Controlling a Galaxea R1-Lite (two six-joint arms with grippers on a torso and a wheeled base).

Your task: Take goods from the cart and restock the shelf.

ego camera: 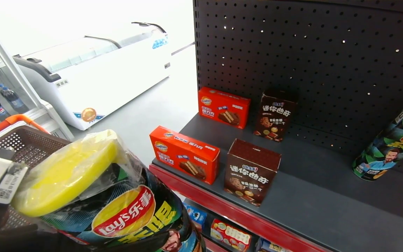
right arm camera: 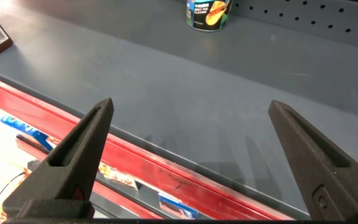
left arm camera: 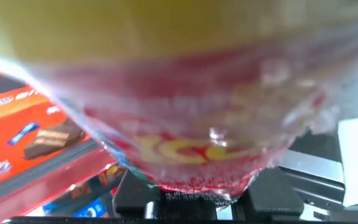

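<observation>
A chips can (ego camera: 124,210) with a yellow lid (ego camera: 65,175) and clear plastic wrap hangs in the air at the lower left, above the cart's brown basket (ego camera: 23,143). My left gripper (left arm camera: 191,198) is shut on it, and the can (left arm camera: 185,112) fills the left wrist view from close up. The grey shelf board (ego camera: 327,189) lies to the right. A second chips can (ego camera: 387,147) stands tilted at its far right against the pegboard. My right gripper (right arm camera: 191,106) hovers open over the shelf's front part (right arm camera: 216,93), with nothing between its fingers.
Two red biscuit boxes (ego camera: 184,154) (ego camera: 224,106) and two brown cookie boxes (ego camera: 252,171) (ego camera: 275,113) stand on the shelf's left half. A red rail (ego camera: 222,206) edges the shelf, with more goods (ego camera: 229,234) below. A white freezer (ego camera: 100,73) stands behind.
</observation>
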